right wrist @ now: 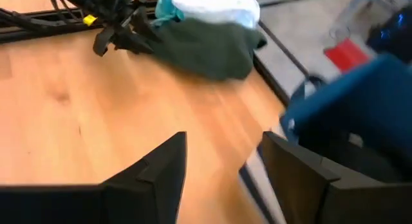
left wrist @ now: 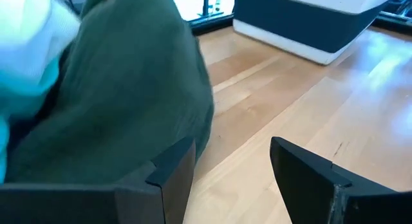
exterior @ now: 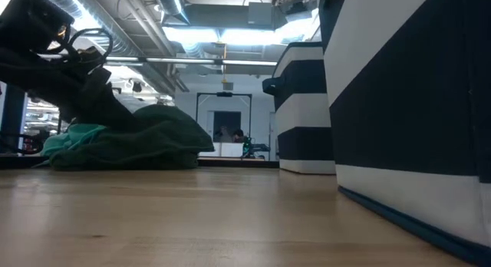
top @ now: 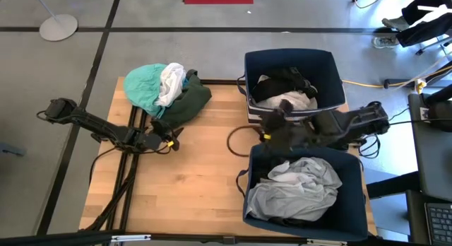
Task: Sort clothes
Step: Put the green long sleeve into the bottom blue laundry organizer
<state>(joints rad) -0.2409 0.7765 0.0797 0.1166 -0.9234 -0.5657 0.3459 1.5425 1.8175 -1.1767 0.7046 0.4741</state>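
Teal garment (top: pixel 144 85), white garment (top: pixel 171 82) and dark green garment (top: pixel 189 99) are lying heaped at upper left on the light wooden table (top: pixel 191 175). Navy bins (top: pixel 325 62) with white stripes are showing black and white clothes (top: pixel 286 87) at upper right, pale grey clothes (top: pixel 296 189) at lower right.

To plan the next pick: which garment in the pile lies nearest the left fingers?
The dark green garment; the teal and white ones lie behind it.

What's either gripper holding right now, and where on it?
Nothing. The left gripper is open beside the dark green garment, not on it. The right gripper is open and empty between the bins.
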